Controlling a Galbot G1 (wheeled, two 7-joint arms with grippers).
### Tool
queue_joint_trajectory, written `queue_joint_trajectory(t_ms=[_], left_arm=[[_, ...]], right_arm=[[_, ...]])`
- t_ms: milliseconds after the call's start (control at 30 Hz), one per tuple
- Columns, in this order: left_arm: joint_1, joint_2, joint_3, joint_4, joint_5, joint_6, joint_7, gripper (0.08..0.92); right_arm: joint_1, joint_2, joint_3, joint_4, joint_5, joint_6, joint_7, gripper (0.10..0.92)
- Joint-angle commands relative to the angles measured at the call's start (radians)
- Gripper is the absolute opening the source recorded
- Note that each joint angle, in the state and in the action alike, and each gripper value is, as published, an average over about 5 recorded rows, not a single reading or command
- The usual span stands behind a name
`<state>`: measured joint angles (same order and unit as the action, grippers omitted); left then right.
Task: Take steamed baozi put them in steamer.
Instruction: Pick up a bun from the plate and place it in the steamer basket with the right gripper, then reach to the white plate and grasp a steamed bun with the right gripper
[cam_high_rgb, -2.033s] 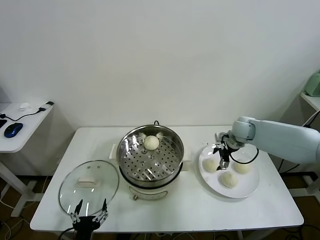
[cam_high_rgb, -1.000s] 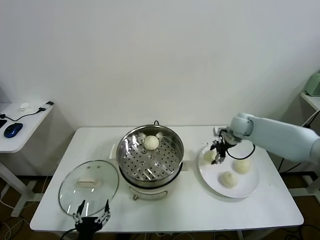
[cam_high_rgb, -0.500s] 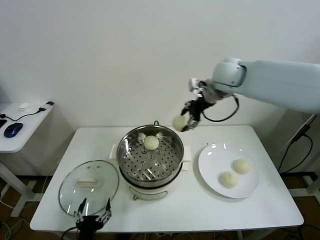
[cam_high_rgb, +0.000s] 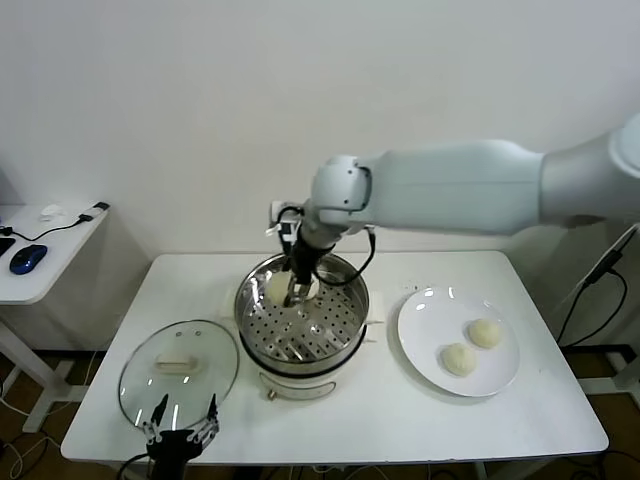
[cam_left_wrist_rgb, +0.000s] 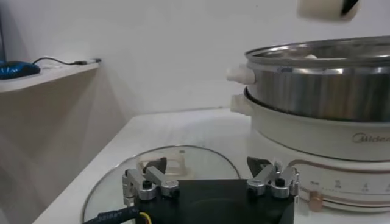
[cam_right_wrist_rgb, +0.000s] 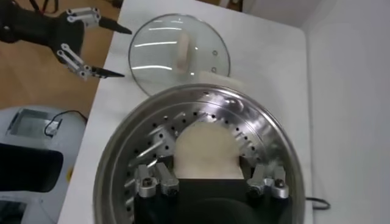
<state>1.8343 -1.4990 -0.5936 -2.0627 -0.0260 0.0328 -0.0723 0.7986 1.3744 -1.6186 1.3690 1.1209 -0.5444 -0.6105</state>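
The right gripper (cam_high_rgb: 297, 287) hangs over the steamer (cam_high_rgb: 300, 312), its fingers clamped on a steamed baozi (cam_right_wrist_rgb: 204, 151) held above the perforated tray; in the head view that bun (cam_high_rgb: 278, 287) shows just beside a second one lying on the tray at the far side, mostly hidden behind the gripper. Two more buns (cam_high_rgb: 471, 346) lie on the white plate (cam_high_rgb: 425, 350) to the right of the steamer. The steamer's white base carries the brand "Midea" (cam_left_wrist_rgb: 370, 138) in grey lettering, with small print below it too fine to read. The left gripper (cam_high_rgb: 181, 438) waits at the table's near edge, fingers spread wide, just beside the glass lid (cam_high_rgb: 179, 364).
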Motion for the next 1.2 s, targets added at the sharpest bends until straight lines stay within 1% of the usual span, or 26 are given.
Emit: queue_joint_trajectory(t_ms=[33,400,500,667,733,833,967,1100,1200], left_arm=[[0.001,-0.001,0.0,-0.003,-0.001,0.0,0.0,0.823],[-0.005,-0.003,0.001,0.008,-0.004,-0.001,-0.002,0.823],[-0.007,-0.002,0.0,0.011,-0.005,-0.002,-0.003,0.823],[-0.012,-0.002,-0.001,0.016,-0.006,-0.003,-0.003,0.823],[-0.013,-0.003,0.0,0.017,-0.007,-0.002,-0.003,0.823],[-0.015,-0.003,0.0,0.017,-0.007,-0.002,-0.003,0.823],[-0.016,-0.004,0.0,0.016,-0.007,0.0,-0.003,0.823],[-0.014,-0.001,-0.005,0.013,-0.007,0.002,-0.002,0.823],[-0.012,0.0,-0.007,0.012,-0.007,0.004,-0.001,0.823]], right_arm=[[-0.153,0.1,0.004,-0.129,-0.06,-0.032,0.052,0.704],[-0.218,0.119,0.038,-0.191,-0.089,-0.025,0.059,0.704],[-0.221,0.122,0.036,-0.197,-0.094,-0.022,0.059,0.715],[-0.217,0.114,0.044,-0.201,-0.098,0.006,0.051,0.798],[-0.2,0.103,0.05,-0.193,-0.096,0.028,0.029,0.814],[-0.131,0.067,0.025,-0.164,-0.095,0.099,-0.05,0.821],[0.016,-0.029,-0.038,-0.095,-0.09,0.219,-0.217,0.823],[0.174,-0.201,-0.118,-0.002,-0.084,0.3,-0.381,0.823],[0.291,-0.355,-0.227,0.08,-0.112,0.343,-0.444,0.822]])
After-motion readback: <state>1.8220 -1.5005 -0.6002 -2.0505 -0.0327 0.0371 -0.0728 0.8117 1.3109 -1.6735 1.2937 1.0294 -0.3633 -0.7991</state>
